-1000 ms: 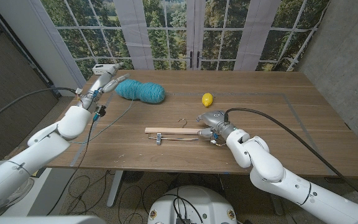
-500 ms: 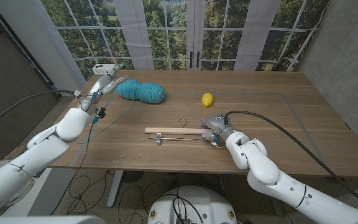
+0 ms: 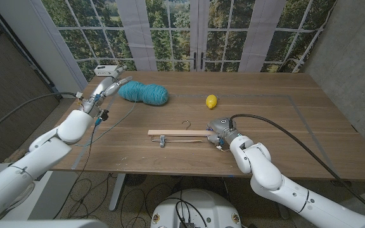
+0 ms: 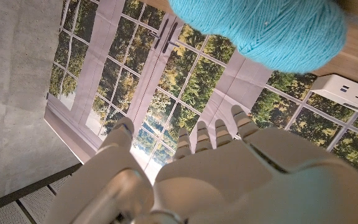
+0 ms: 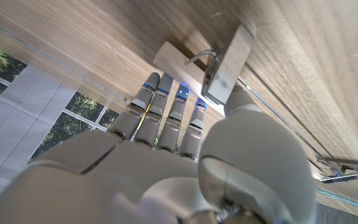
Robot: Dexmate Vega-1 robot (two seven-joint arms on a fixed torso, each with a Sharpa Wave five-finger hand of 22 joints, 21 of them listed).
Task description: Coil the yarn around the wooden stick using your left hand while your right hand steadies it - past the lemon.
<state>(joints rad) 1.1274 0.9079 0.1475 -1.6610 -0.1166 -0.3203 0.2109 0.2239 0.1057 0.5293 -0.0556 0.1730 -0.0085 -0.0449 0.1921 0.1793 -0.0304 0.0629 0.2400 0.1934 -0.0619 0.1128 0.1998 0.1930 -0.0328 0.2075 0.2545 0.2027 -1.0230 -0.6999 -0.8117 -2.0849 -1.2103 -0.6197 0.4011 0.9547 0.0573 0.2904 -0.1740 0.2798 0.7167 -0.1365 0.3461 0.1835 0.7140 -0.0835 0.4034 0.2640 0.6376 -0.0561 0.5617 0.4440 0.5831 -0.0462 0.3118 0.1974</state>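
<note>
Teal yarn (image 3: 144, 92) lies untouched at the far left of the table (image 3: 309, 126); the right hand (image 3: 218, 132) is at the wooden stick (image 3: 177, 133).

The stick is the top bar of a hanger lying flat near the table's front middle, with the lemon (image 3: 211, 101) well behind it. The right hand sits over the bar's right end, fingers (image 5: 166, 102) close together and reaching along the wood, but whether they actually clasp it cannot be told. The left hand (image 3: 113, 83) hovers just left of the skein, fingers (image 4: 213, 134) extended and slightly apart, holding nothing. A white power strip (image 3: 106, 69) lies near it.
</note>
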